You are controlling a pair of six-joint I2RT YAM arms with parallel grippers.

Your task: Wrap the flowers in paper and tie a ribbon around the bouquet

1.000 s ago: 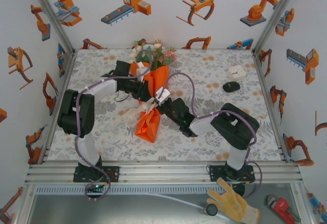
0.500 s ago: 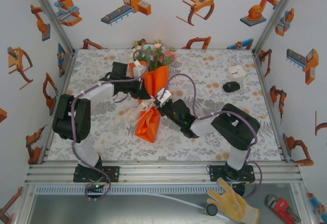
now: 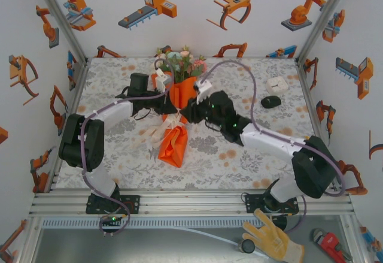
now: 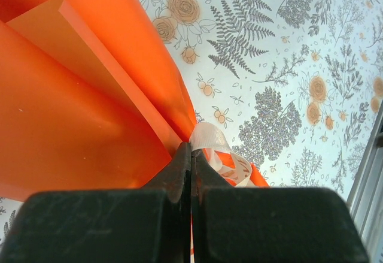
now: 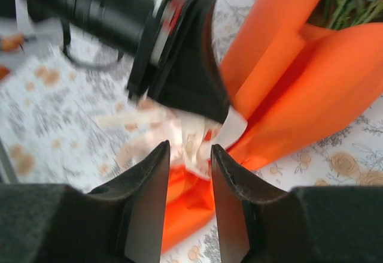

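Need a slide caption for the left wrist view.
Left hand shut on the ribbon where the paper narrows, over the floral table.

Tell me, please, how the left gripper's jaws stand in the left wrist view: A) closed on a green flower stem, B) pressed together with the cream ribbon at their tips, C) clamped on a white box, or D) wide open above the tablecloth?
B: the left gripper has its jaws pressed together with no gap, and the cream ribbon loops out right at their tips, against the orange paper.
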